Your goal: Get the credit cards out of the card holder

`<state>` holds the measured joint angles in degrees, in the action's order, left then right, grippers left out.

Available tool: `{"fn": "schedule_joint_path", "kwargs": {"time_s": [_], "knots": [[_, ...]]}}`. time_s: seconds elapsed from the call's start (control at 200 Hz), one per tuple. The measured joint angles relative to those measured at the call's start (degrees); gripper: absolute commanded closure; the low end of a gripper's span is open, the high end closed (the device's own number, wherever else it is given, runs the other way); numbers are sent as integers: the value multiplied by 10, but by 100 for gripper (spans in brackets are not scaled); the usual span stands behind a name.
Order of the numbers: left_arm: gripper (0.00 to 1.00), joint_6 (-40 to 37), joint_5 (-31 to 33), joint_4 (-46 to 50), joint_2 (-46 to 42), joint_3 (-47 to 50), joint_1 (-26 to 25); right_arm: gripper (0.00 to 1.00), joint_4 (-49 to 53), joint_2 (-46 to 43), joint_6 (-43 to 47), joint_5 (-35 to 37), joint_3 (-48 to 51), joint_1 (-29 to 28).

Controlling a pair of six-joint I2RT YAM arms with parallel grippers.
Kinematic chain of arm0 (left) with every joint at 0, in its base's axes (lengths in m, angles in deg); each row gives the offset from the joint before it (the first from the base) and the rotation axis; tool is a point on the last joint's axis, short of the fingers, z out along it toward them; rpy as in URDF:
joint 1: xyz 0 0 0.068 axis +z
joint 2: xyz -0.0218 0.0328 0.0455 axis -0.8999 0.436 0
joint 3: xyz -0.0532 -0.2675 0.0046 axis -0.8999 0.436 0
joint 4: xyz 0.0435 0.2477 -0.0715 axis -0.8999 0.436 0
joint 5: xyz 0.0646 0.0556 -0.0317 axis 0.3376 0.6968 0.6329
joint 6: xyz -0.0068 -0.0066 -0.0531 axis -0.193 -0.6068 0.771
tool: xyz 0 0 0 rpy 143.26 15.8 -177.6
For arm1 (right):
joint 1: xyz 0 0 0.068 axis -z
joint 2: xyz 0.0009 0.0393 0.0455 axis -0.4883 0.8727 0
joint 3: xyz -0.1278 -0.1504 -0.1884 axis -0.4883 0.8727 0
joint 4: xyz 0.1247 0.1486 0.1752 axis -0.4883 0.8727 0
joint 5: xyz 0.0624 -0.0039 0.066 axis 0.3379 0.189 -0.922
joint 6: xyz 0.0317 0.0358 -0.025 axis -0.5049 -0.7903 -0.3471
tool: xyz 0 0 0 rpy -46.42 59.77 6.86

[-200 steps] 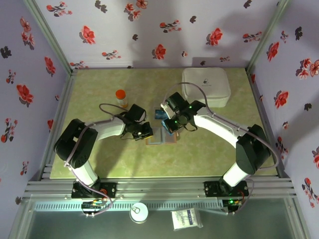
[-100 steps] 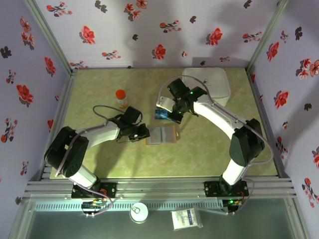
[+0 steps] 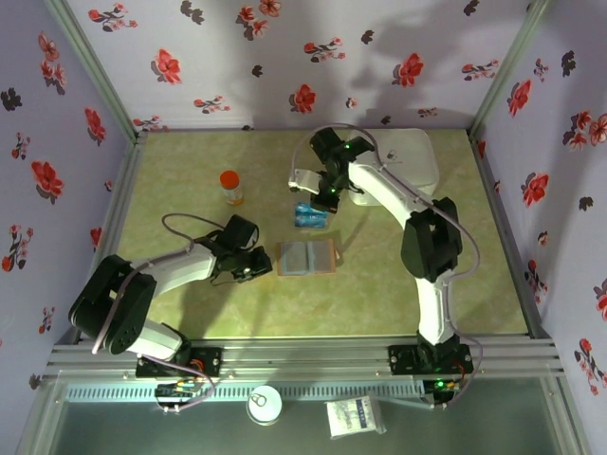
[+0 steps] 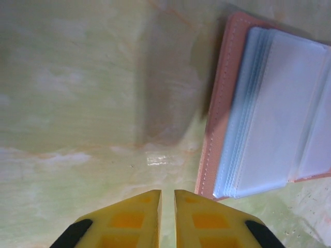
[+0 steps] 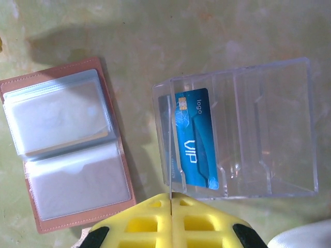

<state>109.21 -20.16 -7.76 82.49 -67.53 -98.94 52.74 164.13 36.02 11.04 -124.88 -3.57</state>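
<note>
The card holder (image 3: 306, 257) lies open on the green table, tan rim around clear pockets (image 5: 64, 144), and I see no card in them. My right gripper (image 5: 171, 196) is shut on a credit card (image 5: 169, 150) held edge-on over the left slot of a clear stand. A blue VIP credit card (image 5: 195, 138) rests in that stand. In the top view the right gripper (image 3: 321, 196) hangs behind the holder, above the blue cards (image 3: 310, 216). My left gripper (image 4: 167, 194) is all but shut, a narrow slit with nothing in it, just left of the holder's tan edge (image 4: 217, 113). The left gripper (image 3: 258, 266) sits low on the table.
The clear acrylic stand (image 5: 258, 129) has several slots. An orange-capped bottle (image 3: 230, 187) stands at the back left. A big white rounded box (image 3: 417, 166) sits at the back right, partly behind the right arm. Floral walls enclose the table.
The right gripper has carried a card from the holder back to the clear stand. The left gripper has slid left, off the holder's edge.
</note>
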Motion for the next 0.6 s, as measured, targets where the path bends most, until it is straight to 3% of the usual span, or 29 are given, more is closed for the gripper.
{"fn": "schedule_joint_path", "kwargs": {"time_s": [0.27,0.6], "knots": [[87,0,0,0,0,0,10,100,42,81,22,-5,-99,5],[87,0,0,1,0,6,17,100,82,130,48,-4,-146,11]]}}
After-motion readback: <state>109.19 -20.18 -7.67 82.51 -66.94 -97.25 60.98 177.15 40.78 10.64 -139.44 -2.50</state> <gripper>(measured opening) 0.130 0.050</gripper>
